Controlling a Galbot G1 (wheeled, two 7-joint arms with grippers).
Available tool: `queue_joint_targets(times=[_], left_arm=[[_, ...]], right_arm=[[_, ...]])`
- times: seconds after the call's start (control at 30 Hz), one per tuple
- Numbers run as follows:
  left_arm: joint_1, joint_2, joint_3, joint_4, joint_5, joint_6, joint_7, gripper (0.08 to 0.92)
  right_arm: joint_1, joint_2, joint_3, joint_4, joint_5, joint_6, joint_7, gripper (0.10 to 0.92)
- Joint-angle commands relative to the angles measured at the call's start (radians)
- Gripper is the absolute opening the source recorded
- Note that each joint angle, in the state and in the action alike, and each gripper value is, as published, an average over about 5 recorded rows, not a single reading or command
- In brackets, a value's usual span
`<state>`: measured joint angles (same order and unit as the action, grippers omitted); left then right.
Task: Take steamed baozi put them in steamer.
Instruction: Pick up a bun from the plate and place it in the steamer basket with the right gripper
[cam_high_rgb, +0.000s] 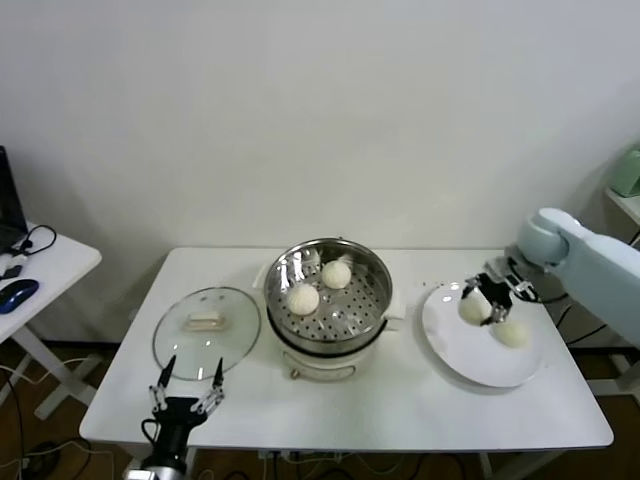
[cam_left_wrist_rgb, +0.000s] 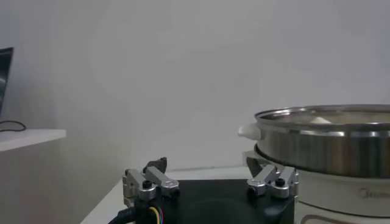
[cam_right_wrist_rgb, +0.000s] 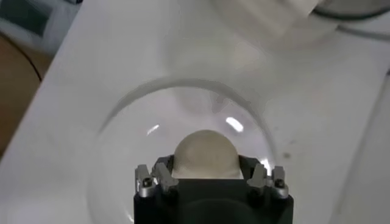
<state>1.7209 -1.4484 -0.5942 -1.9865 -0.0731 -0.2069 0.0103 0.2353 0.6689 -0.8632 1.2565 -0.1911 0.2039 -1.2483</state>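
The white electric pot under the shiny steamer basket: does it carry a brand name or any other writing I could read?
White electric pot base: a faint grey mark on its side in the left wrist view, too blurred to read.
Round stainless-steel steamer basket, white round plate, flat glass lid: no writing visible.
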Motion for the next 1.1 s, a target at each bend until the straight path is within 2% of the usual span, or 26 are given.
queue_joint_targets(times=[0.03, 0.27, 0.43, 0.73, 1.1], left_arm=[[0.002, -0.006, 0.013, 0.0, 0.023, 0.0, 0.0, 0.823], [0.008, -0.004, 0.009, 0.0, 0.023, 0.0, -0.001, 0.823], [0.012, -0.001, 0.007, 0.001, 0.024, -0.001, -0.003, 0.823], [0.024, -0.001, 0.006, -0.002, 0.024, -0.004, -0.008, 0.823], [0.047, 0.004, 0.006, 0.009, 0.023, -0.01, -0.012, 0.823]], right_arm=[[0.339, 0.128, -0.089, 0.243, -0.212, 0.25, -0.039, 0.704], [0.355, 0.236, -0.121, 0.395, -0.253, 0.263, -0.031, 0.704], [0.298, 0.292, -0.164, 0.444, -0.258, 0.244, -0.021, 0.704], [0.235, 0.395, -0.242, 0.409, -0.225, 0.221, -0.005, 0.704], [0.239, 0.473, -0.354, 0.318, -0.074, 0.199, 0.001, 0.704]])
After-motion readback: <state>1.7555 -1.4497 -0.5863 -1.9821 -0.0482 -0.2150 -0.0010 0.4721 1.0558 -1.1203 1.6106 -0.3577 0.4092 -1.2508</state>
